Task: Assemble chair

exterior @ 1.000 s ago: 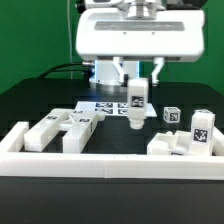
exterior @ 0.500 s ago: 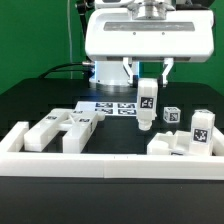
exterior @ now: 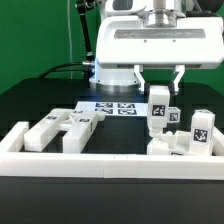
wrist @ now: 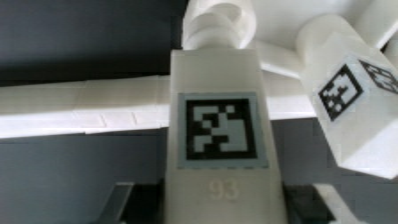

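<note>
The fingers (wrist: 128, 205) are pinched on the upper end of a leg (exterior: 158, 110), so it hangs upright with its long axis vertical and its tag facing the exterior camera. It is clear of the desk (exterior: 40, 100), on the exterior view's right. Its lower end sits over the left edge of the right pile (exterior: 180, 143) of chair parts, just beside a tall tagged block (exterior: 201, 128). Whether the tip touches that pile I cannot tell. A small tagged cube (exterior: 172, 115) lies just beyond the leg. The left pile (exterior: 60, 130) is well apart, and the marker board (exterior: 112, 107) lies farther back.

In the wrist view the leg (wrist: 221, 125) runs straight away from the fingers toward a knobbed white part (wrist: 222, 25), with the block (wrist: 356, 90) close alongside.

The target seems to lie directly under the leg's free end, so the coming move looks like a straight descent along the leg's own axis. Any sideways offset toward the block would likely make it catch.
</note>
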Available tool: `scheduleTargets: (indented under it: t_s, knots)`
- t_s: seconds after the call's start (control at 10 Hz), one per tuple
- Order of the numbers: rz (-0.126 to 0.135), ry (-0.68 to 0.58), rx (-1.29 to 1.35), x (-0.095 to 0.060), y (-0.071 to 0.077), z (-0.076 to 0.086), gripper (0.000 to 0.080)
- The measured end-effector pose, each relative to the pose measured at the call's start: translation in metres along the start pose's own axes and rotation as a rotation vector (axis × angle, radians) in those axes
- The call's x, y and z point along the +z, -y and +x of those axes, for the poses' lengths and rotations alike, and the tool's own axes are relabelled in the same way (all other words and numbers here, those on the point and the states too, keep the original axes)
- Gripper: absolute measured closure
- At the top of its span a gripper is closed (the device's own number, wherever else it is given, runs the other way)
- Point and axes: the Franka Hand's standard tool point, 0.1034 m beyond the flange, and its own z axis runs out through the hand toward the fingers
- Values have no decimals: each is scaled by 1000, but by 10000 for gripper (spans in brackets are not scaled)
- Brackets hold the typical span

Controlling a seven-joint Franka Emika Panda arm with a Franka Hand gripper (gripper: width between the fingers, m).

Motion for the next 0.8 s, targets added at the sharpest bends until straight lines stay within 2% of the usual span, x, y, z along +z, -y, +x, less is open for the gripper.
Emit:
scheduleTargets:
  t_s: [0.2, 0.3, 0.4, 0.6, 0.8]
  knots:
    - [-4, -18, -2, 0, -1, 0, 508]
    - [-9, -58, -3, -1, -2, 4, 508]
    - [-21, -154, -10, -2, -2, 4, 508]
    - [-14, -133, -13, 4, 6, -6, 508]
    - [-13, -136, -17, 5, 7, -6, 508]
